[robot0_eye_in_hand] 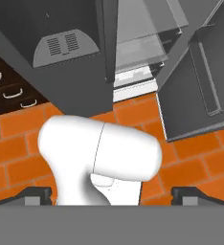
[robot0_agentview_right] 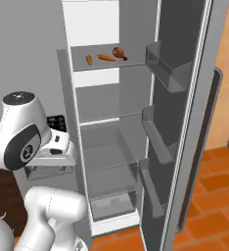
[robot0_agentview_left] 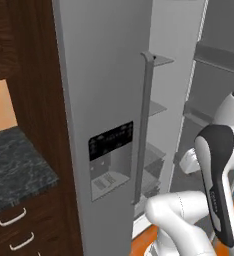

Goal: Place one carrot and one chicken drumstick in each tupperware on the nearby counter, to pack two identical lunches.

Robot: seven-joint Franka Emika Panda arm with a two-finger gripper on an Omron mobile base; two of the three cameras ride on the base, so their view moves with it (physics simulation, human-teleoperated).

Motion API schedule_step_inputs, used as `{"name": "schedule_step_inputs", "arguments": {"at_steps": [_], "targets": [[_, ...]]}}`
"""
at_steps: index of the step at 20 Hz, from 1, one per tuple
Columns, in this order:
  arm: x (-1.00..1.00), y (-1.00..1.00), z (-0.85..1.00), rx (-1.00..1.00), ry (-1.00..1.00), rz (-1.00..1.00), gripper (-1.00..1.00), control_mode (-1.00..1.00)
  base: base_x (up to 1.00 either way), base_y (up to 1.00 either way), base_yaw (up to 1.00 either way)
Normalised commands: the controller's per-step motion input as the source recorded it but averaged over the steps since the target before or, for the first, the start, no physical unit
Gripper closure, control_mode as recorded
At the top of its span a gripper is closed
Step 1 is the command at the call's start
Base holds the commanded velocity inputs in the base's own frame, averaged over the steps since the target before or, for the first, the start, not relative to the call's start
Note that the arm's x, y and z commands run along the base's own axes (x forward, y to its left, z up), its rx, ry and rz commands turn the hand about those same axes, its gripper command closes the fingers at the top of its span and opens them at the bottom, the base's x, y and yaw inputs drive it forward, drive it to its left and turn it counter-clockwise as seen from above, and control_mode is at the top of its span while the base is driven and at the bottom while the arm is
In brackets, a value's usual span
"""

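A: Looking at the right base view, where's the food?
B: Upper middle: two carrots point(robot0_agentview_right: 88, 60) point(robot0_agentview_right: 106, 57) and a chicken drumstick point(robot0_agentview_right: 119, 52) sit on the top shelf point(robot0_agentview_right: 131, 63) of the open fridge point(robot0_agentview_right: 111, 147).
A: And the gripper point(robot0_eye_in_hand: 111, 196)?
B: Bottom of the hand view, fingers spread wide, grasping nothing. The counter point(robot0_agentview_left: 14, 165) lies at the left base view's left edge.

My white Franka arm w/ dark joints point(robot0_agentview_left: 216, 175) is folded up close to base; two-finger gripper point(robot0_eye_in_hand: 112, 194) spread wide, holding nothing.
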Motion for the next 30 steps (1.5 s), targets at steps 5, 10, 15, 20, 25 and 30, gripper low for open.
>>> {"name": "schedule_step_inputs", "arguments": {"at_steps": [5,10,15,20,25,30], "targets": [[0.00,0.00,0.00,0.00,0.00,0.00,-1.00,1.00,0.71,-0.06,0.35],[0.00,0.00,0.00,0.00,0.00,0.00,-1.00,1.00,0.11,-0.44,0.22],[0.00,0.00,0.00,0.00,0.00,0.00,-1.00,1.00,0.35,-0.22,0.16],[0.00,0.00,0.00,0.00,0.00,0.00,-1.00,1.00,0.28,-0.49,0.19],[0.00,0.00,0.00,0.00,0.00,0.00,-1.00,1.00,0.25,-0.37,0.10],[0.00,0.00,0.00,0.00,0.00,0.00,-1.00,1.00,0.31,-0.22,0.08]]}}
